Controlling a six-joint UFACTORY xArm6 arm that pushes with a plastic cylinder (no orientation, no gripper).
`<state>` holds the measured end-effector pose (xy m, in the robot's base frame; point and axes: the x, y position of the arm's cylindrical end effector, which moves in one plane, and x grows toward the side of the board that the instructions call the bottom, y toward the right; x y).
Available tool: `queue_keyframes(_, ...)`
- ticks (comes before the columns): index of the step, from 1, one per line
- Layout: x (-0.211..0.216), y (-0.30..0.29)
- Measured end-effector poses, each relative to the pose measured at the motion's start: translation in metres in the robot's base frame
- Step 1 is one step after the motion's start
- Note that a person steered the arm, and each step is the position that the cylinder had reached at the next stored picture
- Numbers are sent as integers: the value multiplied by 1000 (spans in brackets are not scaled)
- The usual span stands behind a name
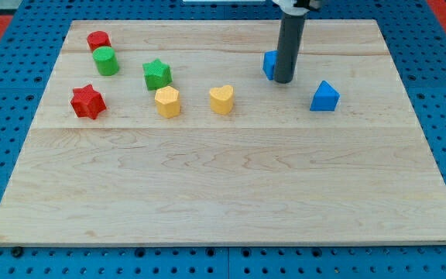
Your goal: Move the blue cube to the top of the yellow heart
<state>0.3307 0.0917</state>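
The blue cube [269, 63] sits near the view's top, right of centre, partly hidden behind my rod. My tip [284, 80] rests on the board right against the cube's right side. The yellow heart [221, 99] lies lower and to the left of the cube, near the board's middle. The cube is up and to the right of the heart, with a gap between them.
A second blue block [324, 96] lies right of my tip. A yellow hexagon [167, 101] sits left of the heart. A green star [157, 74], a green cylinder [105, 60], a red block [98, 40] and a red star [87, 101] stand at the left.
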Motion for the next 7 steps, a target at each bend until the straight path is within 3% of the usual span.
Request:
queue_keyframes(1, -16, -46)
queue_keyframes(2, -16, -36)
queue_keyframes(3, -28, 23)
queue_keyframes(5, -57, 13)
queue_keyframes(7, -53, -29)
